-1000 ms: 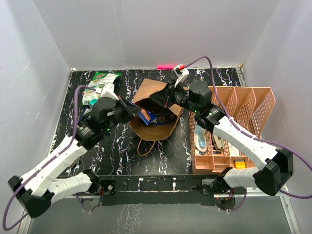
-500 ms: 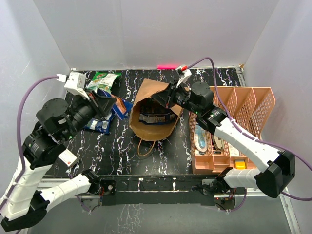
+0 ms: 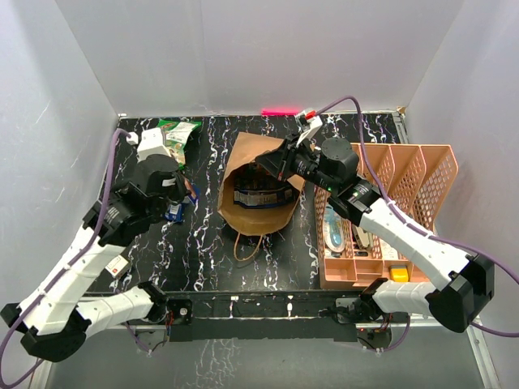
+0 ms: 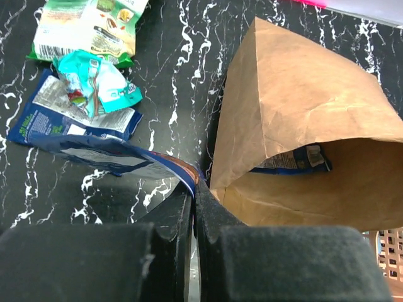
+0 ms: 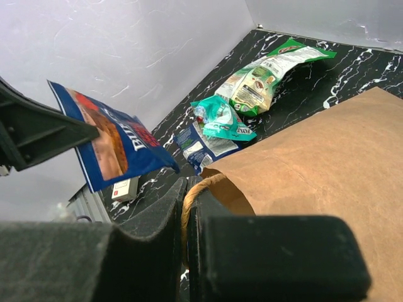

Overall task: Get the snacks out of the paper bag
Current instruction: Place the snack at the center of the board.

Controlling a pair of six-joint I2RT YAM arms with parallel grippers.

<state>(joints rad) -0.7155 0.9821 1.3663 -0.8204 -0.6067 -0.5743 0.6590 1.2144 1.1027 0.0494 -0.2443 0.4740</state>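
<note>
Left gripper [image 4: 193,189] is clamped on the corner of a blue packet [image 4: 107,157] with red "BURTS" lettering, held outside the bag [image 4: 302,107], just beside its left wall. Right gripper [image 5: 186,192] is pinched shut on the bag's far rim, where the paper handle loop meets it, and the mouth stands open. The bag lies on the middle of the black marbled table [image 3: 211,259], mouth toward the arms. One dark blue snack [image 4: 291,158] is visible inside against the back wall. Three snacks lie on the table left of the bag: a green-white packet [image 4: 88,28] farthest back, a teal packet [image 4: 94,82] in front of it, overlapping a flat blue packet [image 4: 56,116]. A salmon-pink organiser [image 3: 405,170] stands right of the bag.
</note>
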